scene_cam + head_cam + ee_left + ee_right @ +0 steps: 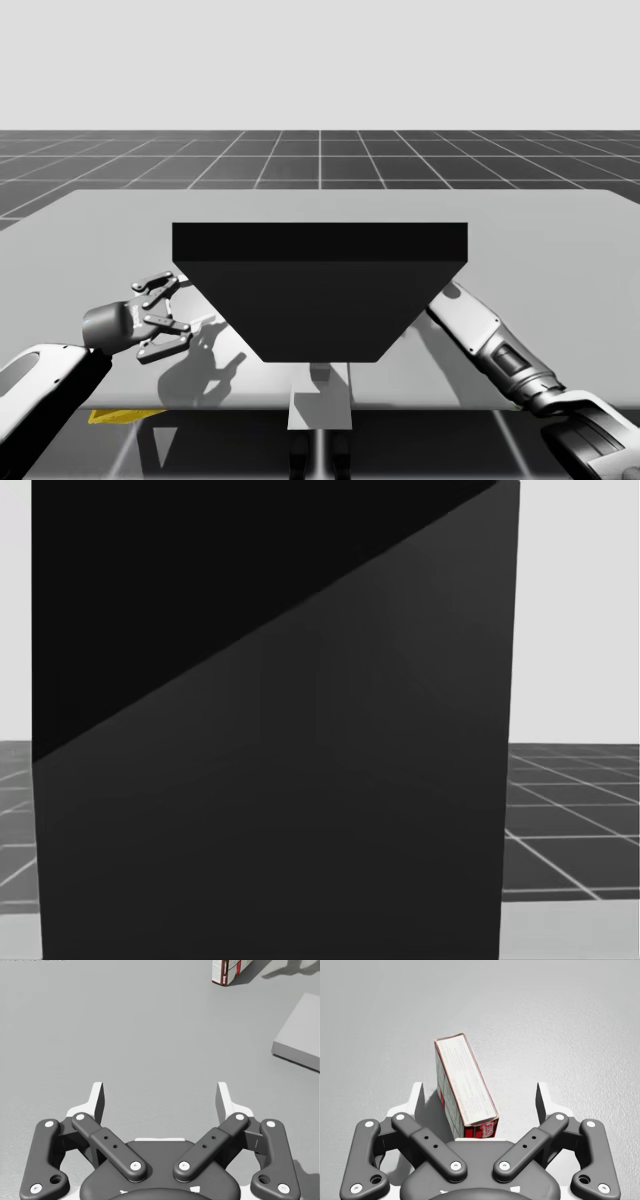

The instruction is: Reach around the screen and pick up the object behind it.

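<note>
Four views, one table
High camera overlooks the screen; head camera faces it close; both wrist cameras look down, sharing the box.

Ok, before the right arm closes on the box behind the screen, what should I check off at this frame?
1. Right arm round the screen: ok, it passes behind the screen's right edge in the high view.
2. Red-and-white box between the right jaws: ok, per the right wrist view.
3. Right jaws open for the grasp: ok, they are spread and not clamped on the box.
4. Box centred and square to the jaws: not ok, it sits nearer one jaw and skewed.
5. Left jaws out of the way: ok, open, off the screen's left side, the box far ahead of them.
</note>
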`<state>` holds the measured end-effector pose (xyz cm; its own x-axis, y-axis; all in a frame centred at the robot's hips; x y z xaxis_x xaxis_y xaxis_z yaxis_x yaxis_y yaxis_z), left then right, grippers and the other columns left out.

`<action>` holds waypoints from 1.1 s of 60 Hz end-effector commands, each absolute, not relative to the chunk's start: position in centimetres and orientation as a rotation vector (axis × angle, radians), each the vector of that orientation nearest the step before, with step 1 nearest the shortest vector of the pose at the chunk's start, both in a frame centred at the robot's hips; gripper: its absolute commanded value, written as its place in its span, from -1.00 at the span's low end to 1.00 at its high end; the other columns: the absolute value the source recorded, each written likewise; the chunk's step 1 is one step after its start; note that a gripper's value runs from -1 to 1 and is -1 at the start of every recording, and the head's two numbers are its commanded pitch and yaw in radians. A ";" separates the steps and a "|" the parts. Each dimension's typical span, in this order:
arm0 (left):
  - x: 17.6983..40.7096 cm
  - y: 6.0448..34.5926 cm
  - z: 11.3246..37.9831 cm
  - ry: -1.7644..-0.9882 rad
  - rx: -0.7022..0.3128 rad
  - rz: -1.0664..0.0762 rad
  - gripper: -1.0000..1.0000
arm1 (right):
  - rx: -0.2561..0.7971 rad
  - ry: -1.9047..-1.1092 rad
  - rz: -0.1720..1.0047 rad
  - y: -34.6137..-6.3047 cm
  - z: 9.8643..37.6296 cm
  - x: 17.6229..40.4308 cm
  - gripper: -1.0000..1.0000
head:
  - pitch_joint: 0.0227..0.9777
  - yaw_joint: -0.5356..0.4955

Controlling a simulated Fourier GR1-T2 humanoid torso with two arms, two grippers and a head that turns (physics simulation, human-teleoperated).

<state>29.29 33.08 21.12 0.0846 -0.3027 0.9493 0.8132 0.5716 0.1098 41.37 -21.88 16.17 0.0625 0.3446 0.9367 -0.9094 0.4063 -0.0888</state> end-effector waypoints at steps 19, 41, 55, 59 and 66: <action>28.4 32.8 21.1 -1.176 -0.613 -1.009 -1.00 | 0.805 -1.004 1.116 -20.1 14.2 40.4 1.00 | -0.83 -0.07; 28.7 33.1 21.3 -1.194 -0.601 -0.982 -1.00 | 0.682 -1.170 1.040 -24.9 18.0 38.9 1.00 | -0.84 -0.08; 28.8 33.5 21.6 -1.217 -0.591 -0.966 -1.00 | 0.548 -1.279 0.954 -31.2 20.9 37.3 1.00 | -0.85 -0.08; 28.8 33.5 21.7 -1.219 -0.591 -0.965 -1.00 | 0.520 -1.301 0.931 -32.7 21.5 36.7 1.00 | -0.85 -0.08; 28.8 33.6 21.7 -1.223 -0.586 -0.960 -1.00 | 0.465 -1.365 0.884 -34.5 22.8 36.0 1.00 | -0.86 -0.08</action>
<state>29.29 33.77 21.64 0.0521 -0.2925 0.9548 0.7978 0.5872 0.1363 36.11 -31.85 20.16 0.0034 0.3141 0.9494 -0.7909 0.5819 -0.1896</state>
